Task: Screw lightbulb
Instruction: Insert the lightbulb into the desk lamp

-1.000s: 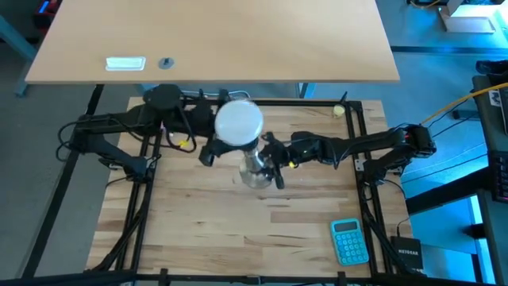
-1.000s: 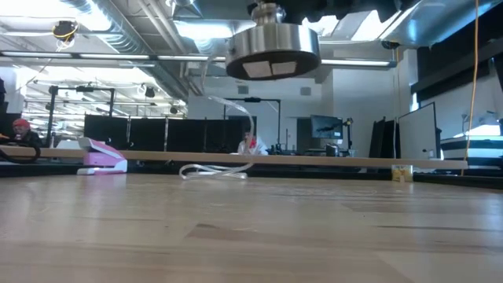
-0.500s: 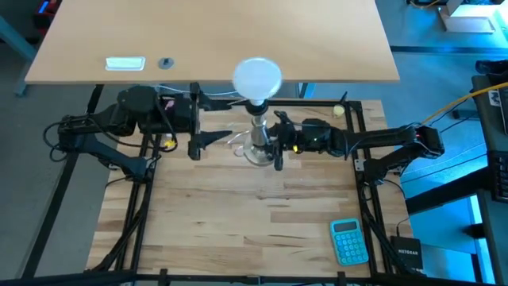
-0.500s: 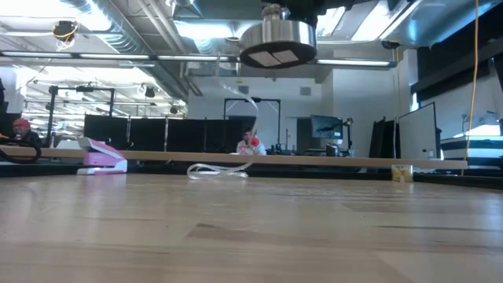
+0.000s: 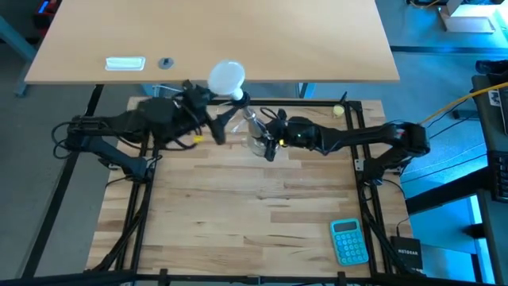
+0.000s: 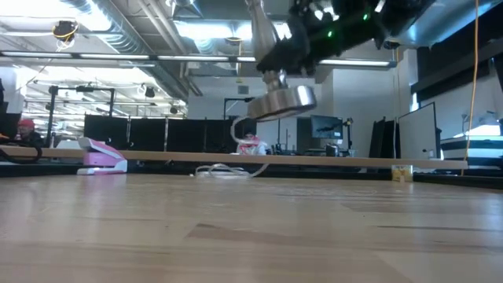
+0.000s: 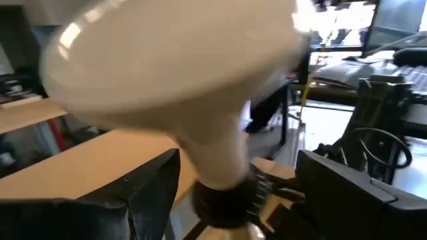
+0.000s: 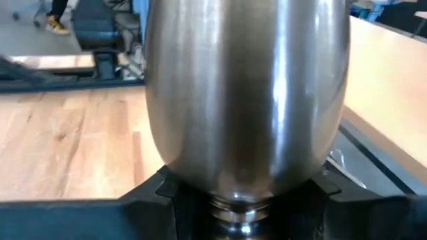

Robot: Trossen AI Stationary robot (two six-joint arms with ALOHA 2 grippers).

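Note:
The white frosted lightbulb [image 5: 226,77] sits with its neck in the black top [image 7: 223,200] of the shiny metal socket stand [image 5: 254,129]. My right gripper [image 5: 268,141] is shut on the stand and holds it tilted in the air over the table's far middle. The stand's round base [image 6: 283,102] hangs above the wood. My left gripper [image 5: 228,114] is open. Its fingers [image 7: 157,190] stand on either side of the bulb's neck [image 7: 217,150] with gaps showing. A clear cord [image 6: 228,169] trails from the stand onto the table. My right gripper pinches the stand's narrow stem [image 8: 243,203], just below its shiny bulge, between its two fingers. The fingers come level from the table's right side and lie across the stand. The stand is lifted clear and tilted, its bulb end leaning toward the far left.
A blue calculator [image 5: 349,241] lies near the table's front right. A small yellow thing [image 5: 340,110] sits at the far right corner. A light desk [image 5: 317,48] stands behind the table with a white item [image 5: 125,63] on it. A black frame [image 5: 361,191] runs along the table's sides.
My left gripper drew back from the bulb toward the table's left, open, then came back to the bulb's neck. My right gripper has moved toward the far edge, then lowered and tipped the stand. The bulb now leans far-left and the base hangs lower.

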